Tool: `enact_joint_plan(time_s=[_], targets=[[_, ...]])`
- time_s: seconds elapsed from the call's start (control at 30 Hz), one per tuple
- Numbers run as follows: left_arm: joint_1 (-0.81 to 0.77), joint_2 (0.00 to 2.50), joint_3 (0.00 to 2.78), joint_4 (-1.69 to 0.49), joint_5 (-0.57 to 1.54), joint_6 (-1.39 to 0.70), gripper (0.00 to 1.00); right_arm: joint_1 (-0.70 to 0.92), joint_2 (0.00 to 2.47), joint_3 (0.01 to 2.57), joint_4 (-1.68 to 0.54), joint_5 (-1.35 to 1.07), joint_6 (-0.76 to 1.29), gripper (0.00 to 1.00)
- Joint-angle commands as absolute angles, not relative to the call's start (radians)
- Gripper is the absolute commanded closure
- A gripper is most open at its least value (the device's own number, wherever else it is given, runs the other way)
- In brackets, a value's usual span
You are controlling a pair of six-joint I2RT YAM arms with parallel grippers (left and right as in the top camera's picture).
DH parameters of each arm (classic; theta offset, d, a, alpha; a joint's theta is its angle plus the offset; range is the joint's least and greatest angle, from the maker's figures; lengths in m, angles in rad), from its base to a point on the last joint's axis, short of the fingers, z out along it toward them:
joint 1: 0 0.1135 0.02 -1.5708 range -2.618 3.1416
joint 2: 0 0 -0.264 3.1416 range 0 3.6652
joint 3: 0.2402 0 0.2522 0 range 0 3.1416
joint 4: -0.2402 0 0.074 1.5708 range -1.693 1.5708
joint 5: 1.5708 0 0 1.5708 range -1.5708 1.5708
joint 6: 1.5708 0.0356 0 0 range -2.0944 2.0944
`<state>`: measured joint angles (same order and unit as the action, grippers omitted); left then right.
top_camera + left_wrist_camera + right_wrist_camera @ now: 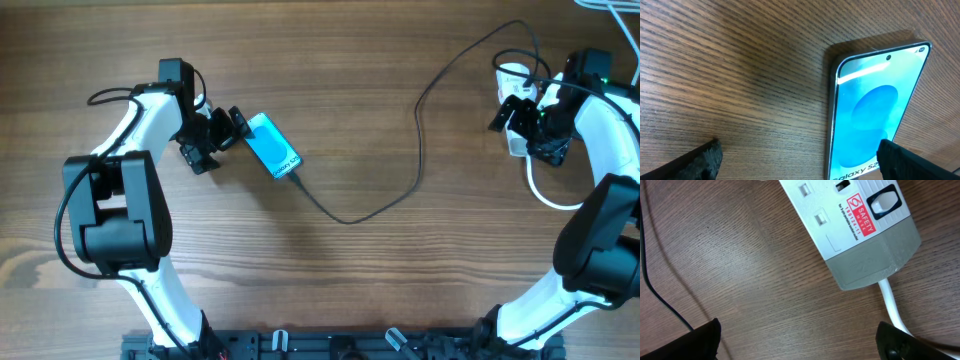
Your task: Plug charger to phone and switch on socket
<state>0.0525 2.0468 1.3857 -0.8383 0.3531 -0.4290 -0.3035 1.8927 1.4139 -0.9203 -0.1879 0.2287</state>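
The turquoise phone (pixel 271 146) lies flat on the table left of centre, face up, and fills the right of the left wrist view (pixel 875 110). The thin black charger cable (pixel 418 120) runs from the phone's lower right end across the table up to the socket. My left gripper (pixel 222 135) is open just left of the phone, one finger over the phone's edge (pixel 800 160). The white socket strip (pixel 516 85) lies at the far right; its switch shows in the right wrist view (pixel 860 215). My right gripper (pixel 520 118) is open, hovering over the strip's cord end (pixel 800 340).
The thick white cord (pixel 545 195) loops from the strip toward the right arm and also shows in the right wrist view (pixel 890 305). Both arm bases stand at the table's front edge. Wood table (pixel 350 280) stretches between the arms.
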Motion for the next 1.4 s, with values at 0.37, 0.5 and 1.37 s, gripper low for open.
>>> enact_joint_plan(time_s=[0.37,0.5,1.37], targets=[[0.063,2.109,1.341,-0.838,0.275,-0.427,0.0,-0.3,1.891,1.412,-0.583,-0.204,0.212,0.0],[0.063,2.109,1.341,-0.838,0.275,-0.427,0.0,-0.3,1.891,1.412,-0.583,-0.204,0.213,0.0],[0.064,1.058,1.341,-0.835,0.275,-0.427,0.0,-0.3,1.891,1.412,-0.583,-0.204,0.212,0.0]])
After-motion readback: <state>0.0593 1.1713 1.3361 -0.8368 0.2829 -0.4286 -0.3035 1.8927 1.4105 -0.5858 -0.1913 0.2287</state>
